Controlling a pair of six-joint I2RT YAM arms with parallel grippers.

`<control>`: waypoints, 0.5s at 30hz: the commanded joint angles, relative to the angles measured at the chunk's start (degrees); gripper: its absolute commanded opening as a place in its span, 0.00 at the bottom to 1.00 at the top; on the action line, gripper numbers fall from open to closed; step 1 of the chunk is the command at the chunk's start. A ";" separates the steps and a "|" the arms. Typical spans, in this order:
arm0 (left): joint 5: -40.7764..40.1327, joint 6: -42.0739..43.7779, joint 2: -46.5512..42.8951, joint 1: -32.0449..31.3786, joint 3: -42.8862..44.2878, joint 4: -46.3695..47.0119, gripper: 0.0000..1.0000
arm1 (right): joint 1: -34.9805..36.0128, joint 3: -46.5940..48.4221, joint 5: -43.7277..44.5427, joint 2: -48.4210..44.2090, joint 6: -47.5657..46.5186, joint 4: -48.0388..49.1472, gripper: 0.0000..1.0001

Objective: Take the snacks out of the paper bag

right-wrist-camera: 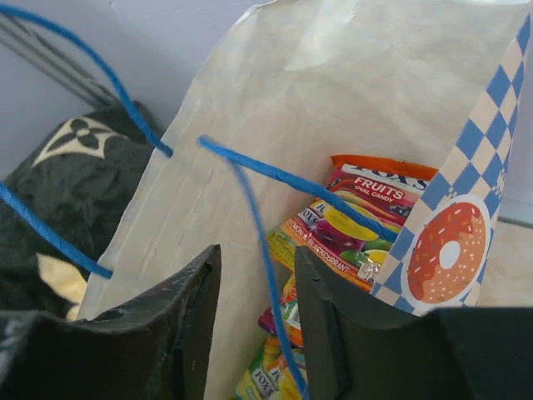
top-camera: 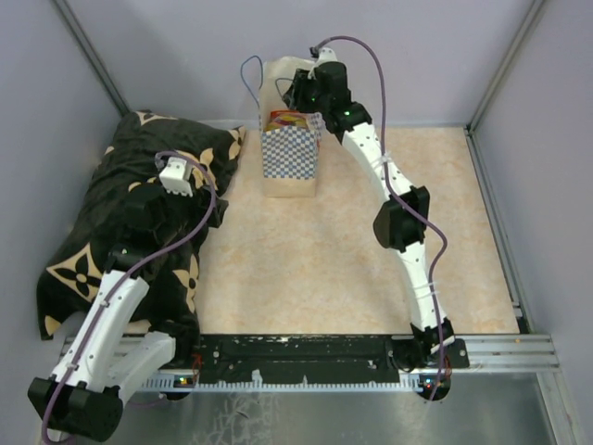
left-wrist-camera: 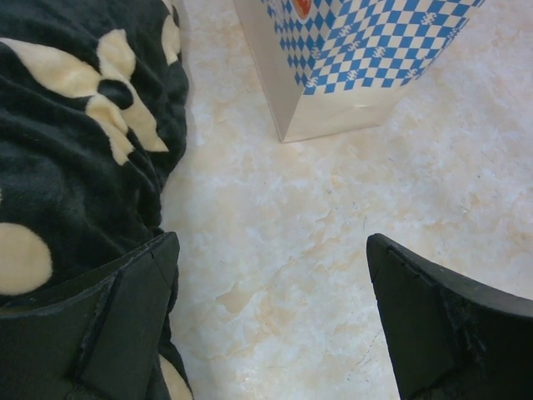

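cream tabletop (top-camera: 352, 250); labels on snacks (right-wrist-camera: 358, 217) legible only from right wrist.

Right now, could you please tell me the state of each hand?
Left hand: open, holding nothing.
Right hand: half open at the mouth of the paper bag, blue cord handle crossing the gap, nothing gripped.

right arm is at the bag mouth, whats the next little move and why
Probably draw the right pincer back to the right at the paper bag's mouth, with the blue handle. Its jaws stand partly apart at the bag's mouth with only the blue cord handle crossing the gap, and the packets lie deeper, none gripped yet.
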 commanded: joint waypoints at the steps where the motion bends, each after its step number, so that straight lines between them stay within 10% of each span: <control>1: 6.48 -2.67 1.58 0.20 3.84 1.72 1.00 | -2.07 -0.53 -9.69 -5.27 -1.29 2.19 0.31; 4: 7.82 -7.92 2.53 0.13 3.54 9.02 1.00 | -4.04 -2.16 -14.63 -8.47 0.63 1.63 0.03; 8: 7.25 -13.45 10.59 -0.24 7.08 17.01 1.00 | -5.19 -7.90 -12.78 -15.37 -2.27 -0.80 0.00; 11: 2.31 -11.97 20.32 -2.37 15.81 17.45 1.00 | -5.19 -14.73 -10.22 -21.89 -4.66 0.42 0.68; 15: -9.21 -7.87 33.14 -5.89 29.81 15.78 1.00 | -5.02 -21.49 -3.96 -28.09 -5.99 2.64 0.92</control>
